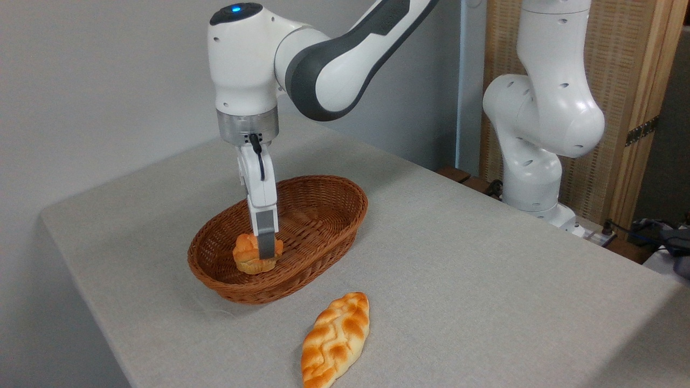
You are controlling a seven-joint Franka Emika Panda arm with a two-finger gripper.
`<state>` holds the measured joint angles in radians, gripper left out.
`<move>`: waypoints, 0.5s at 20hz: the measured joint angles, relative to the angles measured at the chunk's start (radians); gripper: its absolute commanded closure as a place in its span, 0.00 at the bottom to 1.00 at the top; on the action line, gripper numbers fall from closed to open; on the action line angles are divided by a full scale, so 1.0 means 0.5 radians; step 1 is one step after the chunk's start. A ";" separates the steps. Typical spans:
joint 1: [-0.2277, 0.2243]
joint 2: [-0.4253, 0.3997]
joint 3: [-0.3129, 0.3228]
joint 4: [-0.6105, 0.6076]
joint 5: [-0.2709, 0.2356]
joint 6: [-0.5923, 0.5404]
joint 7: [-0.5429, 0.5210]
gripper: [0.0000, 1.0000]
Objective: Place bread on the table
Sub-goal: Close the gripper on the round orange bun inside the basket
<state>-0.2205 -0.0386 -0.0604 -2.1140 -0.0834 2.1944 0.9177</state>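
A: How is the arm (345, 48) posed?

B: It comes in from the upper right, the grey-and-white forearm slanting down to a bulky wrist with a blue light on top; from there the hand hangs straight down, the gripper (265, 252) pointing vertically into the wicker basket (323, 226).

A: And the fingers?

B: One grey finger (266, 237) shows edge-on in front of the bread (248, 256); the other is hidden behind the bun (the camera looks along the gap, more or less); the near finger overlaps the bun in the view, but the gripper is open, not clamped on the bread.

A: Where is the bread, exactly?

B: Inside the basket, toward its near-left end; its paler base is low in the basket, though I cannot tell whether it touches the weave or hangs just above it.

A: Anything else on the table (485, 269)?

B: A braided loaf (335, 339) lies on the cloth in front of the basket, apart from it; the arm's white base column (539, 134) stands at the far right edge.
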 measured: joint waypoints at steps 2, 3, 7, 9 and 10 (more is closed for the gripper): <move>0.000 0.011 0.000 -0.001 0.001 0.034 0.001 0.00; 0.000 0.019 0.000 -0.001 0.002 0.064 0.001 0.00; 0.000 0.052 0.000 -0.001 0.002 0.092 0.002 0.00; 0.000 0.070 0.000 -0.001 0.002 0.098 0.002 0.02; -0.001 0.075 0.000 -0.001 0.002 0.100 0.002 0.11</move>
<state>-0.2207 -0.0009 -0.0604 -2.1147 -0.0823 2.2445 0.9185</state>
